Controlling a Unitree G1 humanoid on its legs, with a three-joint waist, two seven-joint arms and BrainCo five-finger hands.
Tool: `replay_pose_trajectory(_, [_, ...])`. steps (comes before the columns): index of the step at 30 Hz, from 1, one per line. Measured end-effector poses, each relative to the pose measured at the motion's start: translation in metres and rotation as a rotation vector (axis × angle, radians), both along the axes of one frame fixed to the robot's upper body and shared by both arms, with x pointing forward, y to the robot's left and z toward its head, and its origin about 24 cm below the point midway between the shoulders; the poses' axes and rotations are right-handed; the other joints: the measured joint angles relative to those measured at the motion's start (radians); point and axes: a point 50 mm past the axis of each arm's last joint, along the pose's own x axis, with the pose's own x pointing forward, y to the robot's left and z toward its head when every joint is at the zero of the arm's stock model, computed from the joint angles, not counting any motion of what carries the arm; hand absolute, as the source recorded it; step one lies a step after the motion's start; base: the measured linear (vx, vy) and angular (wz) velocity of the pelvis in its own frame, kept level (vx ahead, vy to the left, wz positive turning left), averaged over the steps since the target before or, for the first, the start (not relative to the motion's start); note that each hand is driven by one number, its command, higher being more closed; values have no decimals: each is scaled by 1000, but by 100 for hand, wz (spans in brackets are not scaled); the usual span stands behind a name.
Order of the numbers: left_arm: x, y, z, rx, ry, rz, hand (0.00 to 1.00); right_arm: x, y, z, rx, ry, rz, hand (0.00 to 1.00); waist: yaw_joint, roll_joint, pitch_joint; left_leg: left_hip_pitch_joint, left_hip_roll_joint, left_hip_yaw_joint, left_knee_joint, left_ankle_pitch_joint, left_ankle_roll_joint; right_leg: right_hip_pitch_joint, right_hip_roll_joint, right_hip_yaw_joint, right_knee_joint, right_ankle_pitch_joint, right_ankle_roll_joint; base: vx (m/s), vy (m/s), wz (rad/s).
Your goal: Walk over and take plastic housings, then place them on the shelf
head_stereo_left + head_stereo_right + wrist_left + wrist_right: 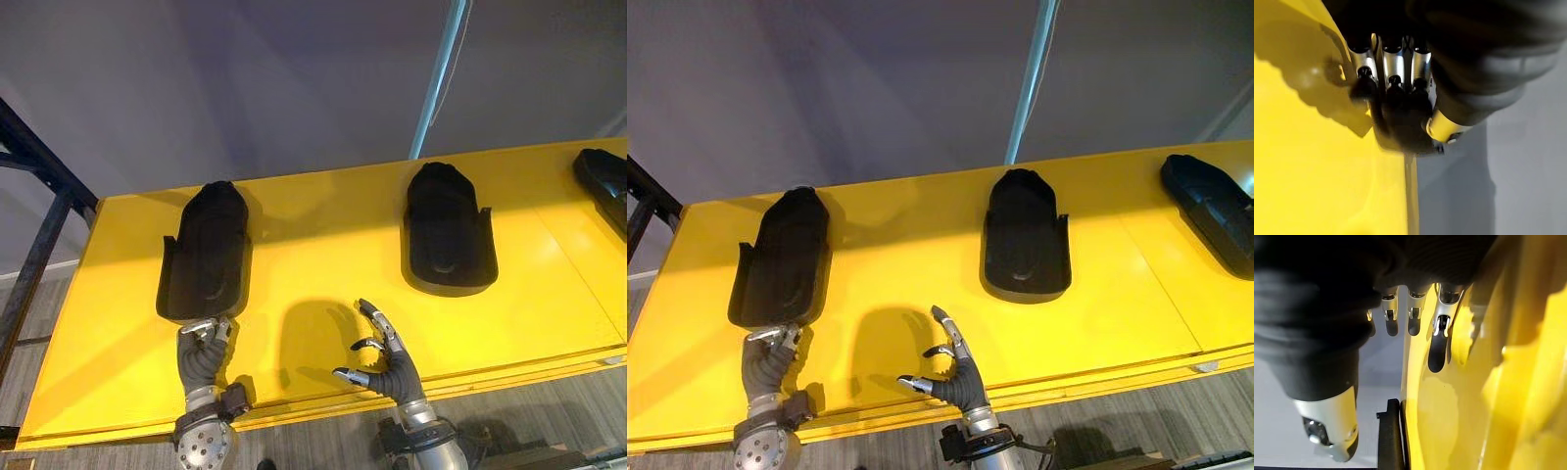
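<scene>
Left hand (203, 354) curled on near end of leftmost plastic housing (206, 250), resting on yellow shelf (323, 250). Right hand (387, 364) spread wide, empty. Probably best: let go, leave the housing on the shelf.

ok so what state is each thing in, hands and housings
left hand: opening at the near end of the left housing
right hand: open, fingers spread, holding nothing
left housing: lying on the yellow shelf, not gripped
middle housing: lying on the shelf, untouched
right housing: lying on the shelf, untouched
</scene>
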Motion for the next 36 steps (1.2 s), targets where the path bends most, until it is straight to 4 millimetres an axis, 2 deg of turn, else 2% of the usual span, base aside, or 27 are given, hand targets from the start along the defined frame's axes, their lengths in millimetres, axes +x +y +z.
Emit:
replay_pose_trajectory(3, [-10,-30,2,-37,-22,-121,0,5,-1,-8,-12,27,-16,0,-1,-2,-1,51,0,13,3,-15,-7,40,0,10,0,-7,6,1,15,-14])
replay_pose_trajectory(5, [-11,-39,5,-35,-43,-159,0,10,-3,-10,-25,35,-26,0,4,-7,-2,42,7,5,102,-82,-18,51,3,43,2,-7,5,-10,26,-48])
replay_pose_trajectory(7, [-12,-41,7,-41,-71,-167,0,18,-7,-11,-61,38,-39,0,39,-2,-7,-10,4,-245,360,-266,-10,44,36,146,23,-5,3,-7,70,-141])
replay_pose_trajectory(8, [-11,-42,8,-40,-77,-173,0,22,-13,-9,-83,25,-57,0,53,16,-19,-23,-13,-428,473,-346,-31,22,66,213,49,-4,3,-57,199,-231])
replay_pose_trajectory(9, [-10,-45,9,-37,-89,-194,0,25,-26,-6,-90,14,-112,0,60,18,-37,-16,-52,-607,571,-427,-64,-28,95,310,95,-9,11,-104,250,-211])
replay_pose_trajectory(10, [-9,-48,9,-33,-92,-210,0,25,-32,-5,-84,11,-145,0,58,17,-44,-10,-69,-655,594,-457,-65,-52,103,345,119,-14,18,-116,222,-162])
replay_pose_trajectory(11, [-6,-52,9,-26,-95,-233,0,22,-39,-4,-76,10,-179,0,55,17,-47,-2,-81,-682,607,-484,-57,-71,109,372,139,-17,23,-133,349,-99])
replay_pose_trajectory(12, [1,-61,9,-12,-99,-284,0,14,-53,-5,-58,23,-245,0,41,8,-46,15,-104,-682,612,-529,-27,-101,107,422,169,-18,27,-128,361,-90])
replay_pose_trajectory(13, [8,-68,7,1,-95,-320,0,1,-63,-10,-33,57,-298,0,21,-9,-48,29,-133,-666,611,-560,6,-116,92,470,181,-14,36,-191,511,-121])
replay_pose_trajectory(14, [12,-72,7,12,-99,-342,0,-14,-68,-15,-16,99,-339,0,23,-43,-48,62,-170,-618,608,-584,48,-125,76,541,176,7,65,-117,282,-105])
replay_pose_trajectory(15, [12,-72,7,12,-100,-343,0,-18,-68,-16,-11,109,-345,0,25,-51,-49,71,-177,-601,608,-589,57,-128,75,564,172,14,66,-246,448,-183])
replay_pose_trajectory(16, [13,-73,8,17,-101,-342,0,-33,-69,-20,2,150,-369,0,24,-68,-58,84,-197,-500,631,-612,109,-146,81,622,129,103,35,-217,322,-205])
replay_pose_trajectory(18, [15,-73,10,25,-109,-328,0,-40,-74,-25,-1,189,-400,0,26,-68,-60,79,-201,-387,650,-605,141,-184,105,557,45,309,-92,-272,394,-245])
replay_pose_trajectory(19, [18,-71,13,29,-122,-318,0,-39,-78,-25,-2,194,-431,0,38,-63,-60,68,-178,-297,628,-578,178,-182,110,435,-86,521,-169,-369,391,-257])
replay_pose_trajectory(20, [22,-69,15,29,-129,-305,0,-39,-85,-27,-1,206,-475,0,43,-76,-58,82,-173,-194,583,-536,191,-201,112,205,54,380,-154,-385,350,-246])
replay_pose_trajectory(21, [22,-67,14,27,-123,-296,0,-40,-87,-27,-10,207,-485,0,51,-70,-62,95,-165,-144,553,-514,194,-199,118,133,128,286,-164,-436,276,-219])
replay_pose_trajectory(22, [21,-64,13,28,-118,-283,0,-38,-92,-25,-40,195,-504,0,60,-69,-80,112,-146,-65,501,-472,196,-182,128,58,236,144,-164,-387,205,-197])
replay_pose_trajectory(23, [22,-60,13,30,-117,-266,0,-32,-94,-26,-43,186,-512,0,57,-65,-82,120,-125,-6,466,-438,191,-158,129,29,322,44,-160,-362,145,-180])
replay_pose_trajectory(25, [23,-55,10,35,-103,-244,0,-24,-96,-31,-38,198,-529,0,60,-70,-93,127,-85,75,429,-400,176,-102,111,-3,412,-56,-142,-235,-46,-152])
replay_pose_trajectory(26, [24,-49,7,41,-91,-224,0,-19,-95,-35,-40,209,-525,0,61,-74,-101,127,-66,119,405,-384,166,-60,88,-7,443,-99,-115,-196,-117,-140])
replay_pose_trajectory(28, [24,-41,5,48,-80,-191,0,-16,-94,-40,-39,228,-522,0,60,-93,-114,117,-64,161,382,-365,150,12,29,-3,443,-124,-77,-150,-206,-113])
replay_pose_trajectory(29, [23,-37,4,54,-71,-177,0,-16,-94,-45,-39,249,-522,0,64,-124,-132,104,-84,172,382,-362,133,71,-4,11,346,-141,-47,-126,-250,-101])
replay_pose_trajectory(30, [23,-35,3,59,-66,-173,0,-15,-93,-47,-39,259,-522,0,70,-136,-139,97,-98,171,377,-359,119,89,-4,4,280,-161,-31,-97,-323,-116])
replay_pose_trajectory(31, [23,-34,1,63,-55,-169,0,-16,-94,-51,-41,275,-525,0,93,-149,-153,92,-125,169,354,-344,102,109,-5,6,168,-189,-56,-53,-266,-93])
replay_pose_trajectory(33, [23,-36,-9,47,-4,-172,0,-21,-102,-67,-55,350,-542,0,77,-117,-166,104,-124,108,318,-325,110,122,35,16,126,-161,-71,5,-218,-58])
replay_pose_trajectory(34, [23,-37,-12,42,11,-176,0,-25,-107,-80,-60,412,-559,0,76,-112,-174,113,-108,99,307,-317,97,135,58,26,109,-152,-80,51,-164,-31])
replay_pose_trajectory(36, [29,-33,-40,64,125,-192,0,-37,-119,-121,-45,610,-603,0,74,-109,-200,126,-77,100,277,-301,71,152,97,31,61,-128,-92,72,-134,-23])
